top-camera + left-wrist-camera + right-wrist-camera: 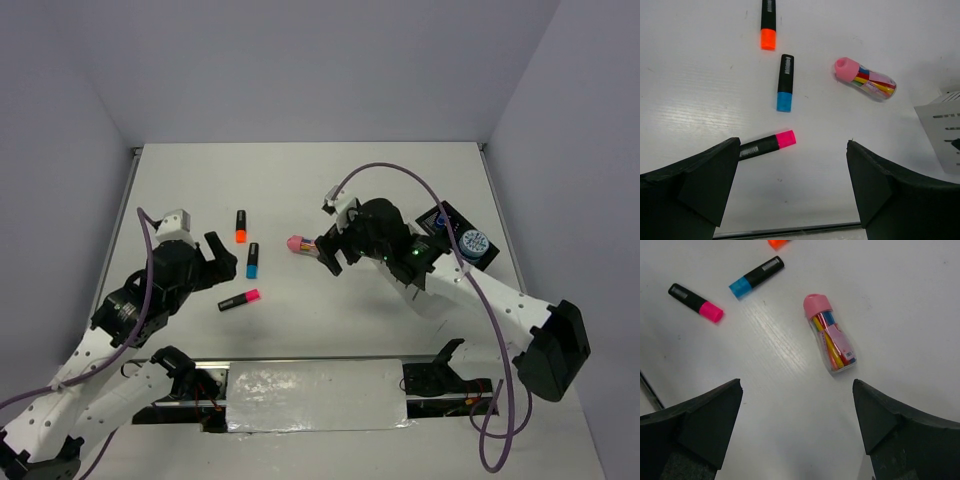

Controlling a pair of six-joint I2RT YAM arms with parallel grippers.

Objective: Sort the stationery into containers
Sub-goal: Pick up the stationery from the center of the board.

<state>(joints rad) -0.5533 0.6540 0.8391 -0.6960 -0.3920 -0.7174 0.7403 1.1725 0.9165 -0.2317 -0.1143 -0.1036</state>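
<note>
— White table (300, 190), with the pink-capped tube (830, 335) lying on its side, touching nothing.
— And the right gripper (796, 405)?
— Spread wide and empty, hanging high above the table, well away from the tube. I'd bring it down, set the fingers across the narrow body and close mid-length, so the tube can't roll.
— The left gripper (792, 160)?
— Also spread, holding nothing, near the pink highlighter (767, 144). The organizer (940, 130) waits to the right.

The left arm (110, 340) and right arm (490, 300) wear white shells with black joints; a purple cable (150, 250) loops along each. The left hand (222, 260) and right hand (329, 255) have black, wedge-shaped fingers (705, 175). A green light (413, 253) glows near the right wrist.
</note>
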